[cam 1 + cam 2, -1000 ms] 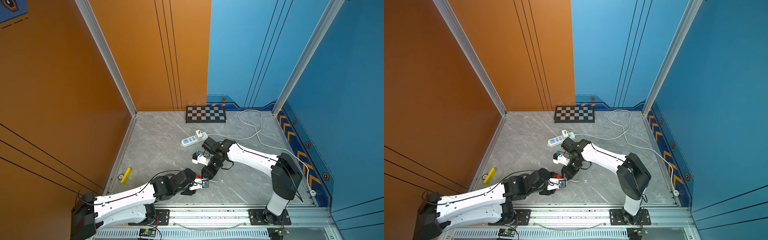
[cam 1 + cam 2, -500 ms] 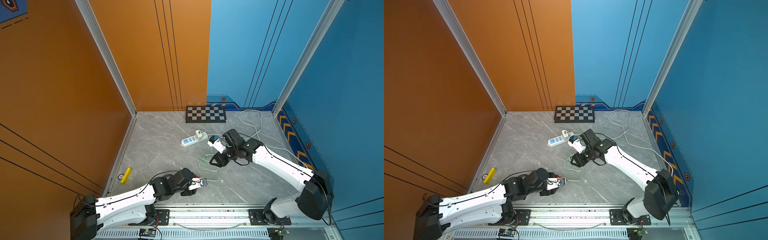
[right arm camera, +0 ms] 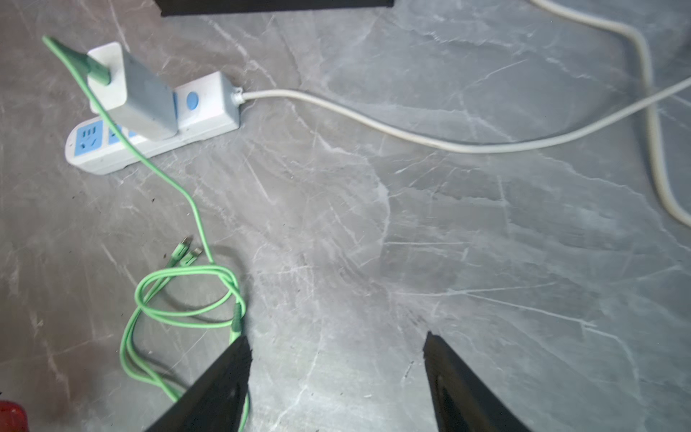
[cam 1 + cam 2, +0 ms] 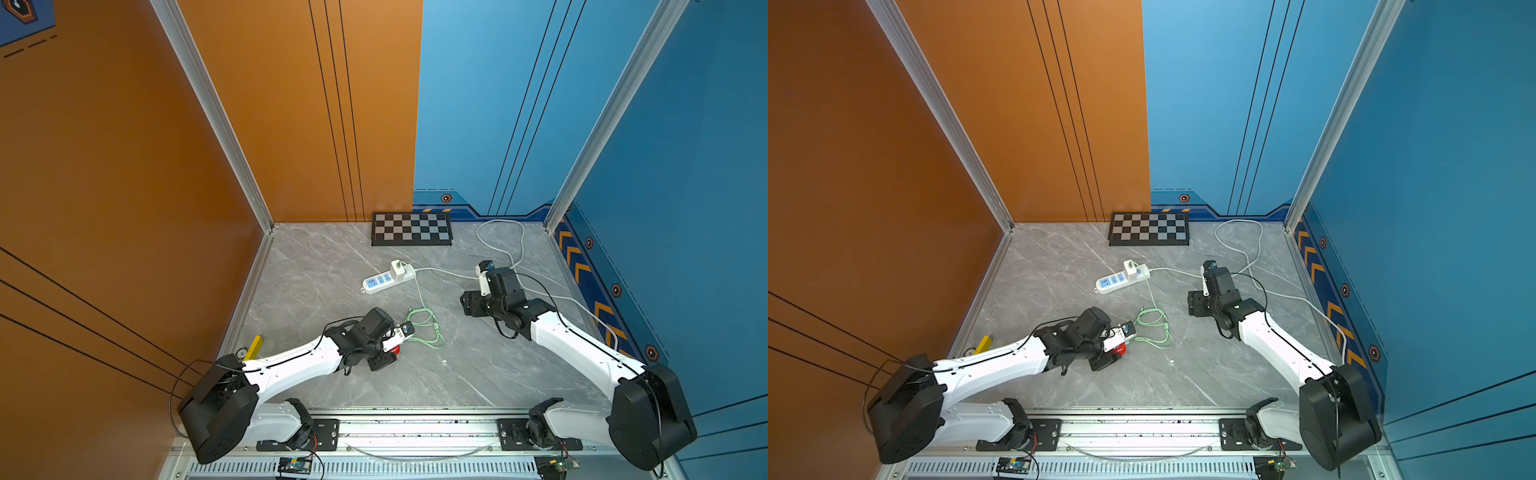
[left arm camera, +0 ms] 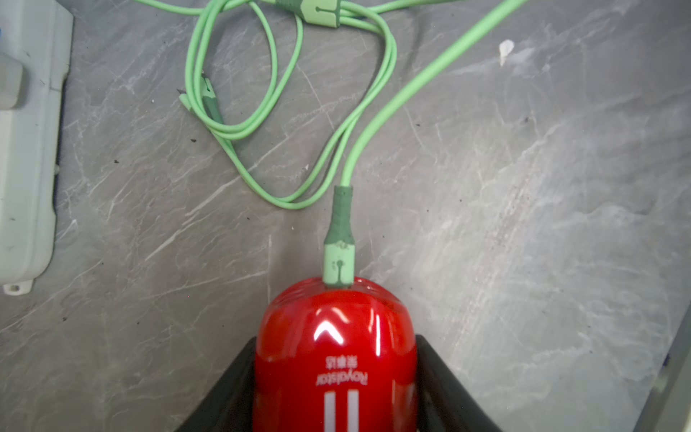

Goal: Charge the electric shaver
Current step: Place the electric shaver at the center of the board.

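The electric shaver [image 5: 334, 355], a glossy red capsule, sits between the black fingers of my left gripper [image 5: 335, 340], which is shut on it low over the floor. In both top views only a bit of the shaver's red [image 4: 395, 350] [image 4: 1120, 348] shows at the fingertips. A green cable [image 5: 374, 123] is plugged by its connector [image 5: 338, 262] into the shaver's end. The cable loops on the floor [image 4: 424, 328] and runs to the white charger block [image 4: 397, 269] on the power strip [image 4: 386, 279]. My right gripper [image 3: 336, 336] is open and empty, well to the right of the shaver [image 4: 473, 289].
A checkerboard [image 4: 411, 228] lies at the back wall. The strip's white cord [image 4: 498, 249] snakes along the right side, passing under my right arm. A yellow block [image 4: 253, 347] lies by the left wall. Orange and blue walls close the floor on three sides.
My right gripper has opened and pulled back to the right, away from the shaver. The left gripper has kept hold of the shaver in about the same place.
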{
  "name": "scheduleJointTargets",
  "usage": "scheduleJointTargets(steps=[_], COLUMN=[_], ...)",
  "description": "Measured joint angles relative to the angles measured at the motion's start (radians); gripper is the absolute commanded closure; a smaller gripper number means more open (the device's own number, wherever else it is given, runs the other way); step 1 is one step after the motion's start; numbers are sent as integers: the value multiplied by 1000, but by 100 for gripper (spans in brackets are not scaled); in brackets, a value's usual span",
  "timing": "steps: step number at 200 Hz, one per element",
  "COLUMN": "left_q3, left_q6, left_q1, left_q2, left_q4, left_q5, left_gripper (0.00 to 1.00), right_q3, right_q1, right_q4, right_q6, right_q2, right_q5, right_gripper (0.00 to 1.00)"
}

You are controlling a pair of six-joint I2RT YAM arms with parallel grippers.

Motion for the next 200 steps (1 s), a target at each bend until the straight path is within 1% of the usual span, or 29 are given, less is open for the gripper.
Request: scheduleJointTargets(steps=[32,54,61,69,85,93,104,109,112,117,118,119,120,121,124,135,140,145,157,179,190,200], left_q3=[138,188,200,210,236,246,250,250,250,248,248,247,246,246,243,223,211,199,167,96,53,-4], left_q6=[-92,-148,-167,-184,-214,-224,-231,-233,-236,-236,-235,-235,-237,-238,-238,-243,-247,-248,-250,-258,-272,-285], left_q1=[52,64,66,66,72,72,72,72,72,72,72,72,72,72,72,72,73,75,81,111,141,179], left_q2=[160,247,272,296,334,344,349,349,349,349,348,348,347,347,346,329,315,298,238,43,-73,-193], left_q4=[-58,-83,-93,-102,-111,-109,-104,-104,-104,-101,-101,-100,-97,-96,-93,-74,-69,-63,-49,8,73,166], left_q5=[38,46,46,48,61,65,69,72,73,75,75,75,75,76,76,75,76,75,70,37,6,-52], left_gripper=[100,100,97,91,78,70,51,44,36,28,23,14,2,0,2,2,2,2,2,2,2,2], right_q3=[-44,-77,-87,-96,-108,-111,-115,-116,-116,-116,-116,-116,-116,-116,-116,-116,-116,-116,-116,-115,-115,-121], right_q1=[-35,-67,-75,-84,-97,-101,-107,-108,-108,-111,-111,-111,-112,-112,-113,-119,-122,-127,-140,-171,-186,-197], right_q4=[61,91,98,102,105,106,106,106,106,106,106,107,107,106,106,106,106,106,106,106,109,134], right_q6=[19,22,22,22,22,22,22,22,22,21,22,22,21,21,21,19,19,18,10,-3,-10,-17], right_q2=[-50,-86,-95,-102,-110,-112,-118,-121,-122,-126,-126,-126,-127,-127,-129,-134,-136,-138,-140,-139,-138,-137], right_q5=[46,50,50,50,49,49,49,49,49,49,49,49,49,49,49,49,50,50,53,77,105,143], right_gripper=[23,23,23,23,22,22,22,21,21,20,20,20,20,20,20,17,15,9,6,4,3,3])
